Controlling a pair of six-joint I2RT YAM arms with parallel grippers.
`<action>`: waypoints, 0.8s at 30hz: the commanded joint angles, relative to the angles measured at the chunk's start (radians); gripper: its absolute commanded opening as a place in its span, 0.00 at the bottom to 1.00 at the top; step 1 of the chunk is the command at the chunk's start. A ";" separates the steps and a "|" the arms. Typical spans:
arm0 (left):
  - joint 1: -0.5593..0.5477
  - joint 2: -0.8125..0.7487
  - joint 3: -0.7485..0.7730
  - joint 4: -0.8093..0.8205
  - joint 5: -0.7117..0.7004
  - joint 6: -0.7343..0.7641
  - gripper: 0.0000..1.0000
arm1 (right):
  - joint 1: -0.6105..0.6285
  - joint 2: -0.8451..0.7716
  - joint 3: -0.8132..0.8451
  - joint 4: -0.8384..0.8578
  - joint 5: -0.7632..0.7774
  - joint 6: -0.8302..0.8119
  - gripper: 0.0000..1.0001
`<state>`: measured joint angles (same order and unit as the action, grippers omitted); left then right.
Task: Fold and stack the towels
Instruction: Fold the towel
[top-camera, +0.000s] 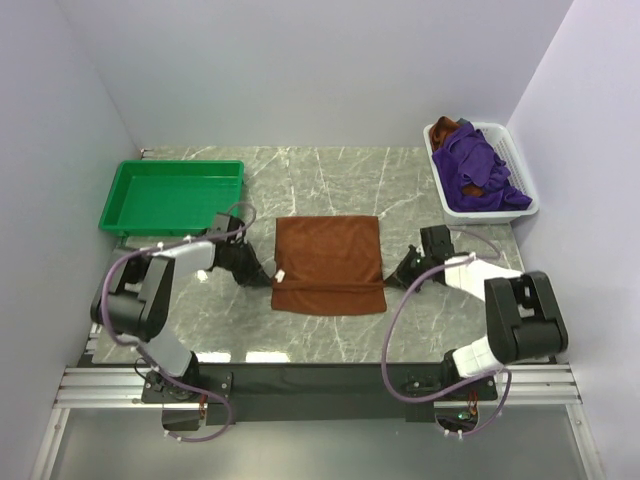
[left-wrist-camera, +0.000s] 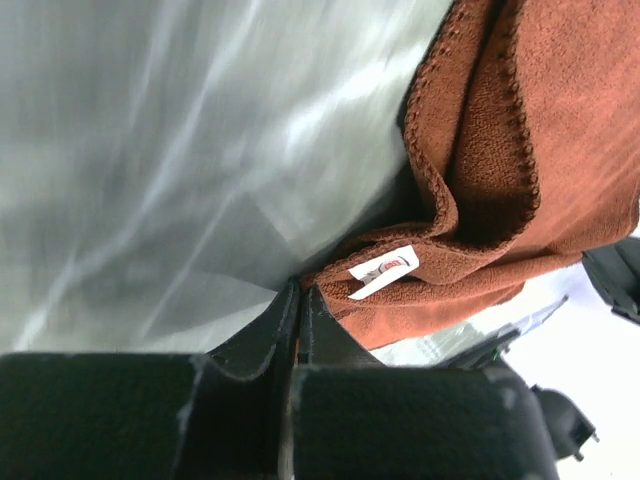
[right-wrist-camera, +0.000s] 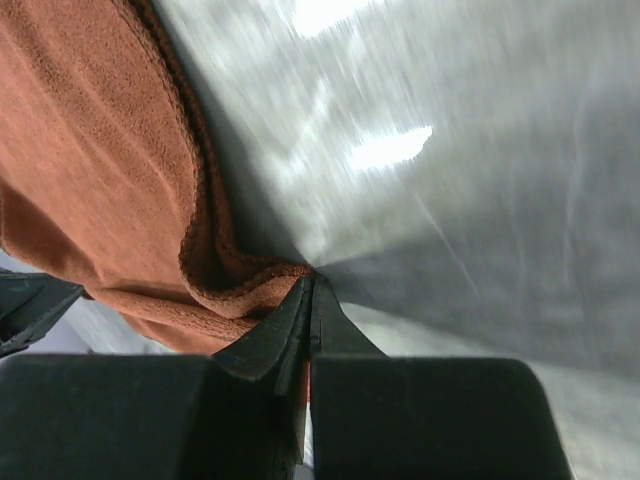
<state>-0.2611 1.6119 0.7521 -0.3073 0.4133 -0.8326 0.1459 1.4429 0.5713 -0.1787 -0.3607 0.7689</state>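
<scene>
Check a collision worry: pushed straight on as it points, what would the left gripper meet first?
The brown towel: the left gripper is shut right on its tagged side edge, apparently pinching it.

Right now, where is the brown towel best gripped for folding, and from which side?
At its two side edges, each from its outer side, low to the table: the brown towel lies flat, and only the hem there lifts enough to pinch. The left hand and right hand are shut there.
</scene>
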 joint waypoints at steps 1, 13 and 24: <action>0.036 0.083 0.084 -0.032 -0.188 0.069 0.01 | -0.014 0.089 0.083 0.045 0.117 0.001 0.00; 0.077 0.201 0.268 -0.089 -0.154 0.092 0.01 | -0.016 0.214 0.311 -0.011 0.117 0.000 0.00; 0.063 -0.015 0.067 -0.067 -0.136 0.063 0.01 | -0.008 0.047 0.171 -0.015 0.101 -0.011 0.00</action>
<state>-0.2092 1.6520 0.8520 -0.3408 0.3698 -0.7883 0.1532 1.5517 0.7700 -0.1829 -0.3336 0.7868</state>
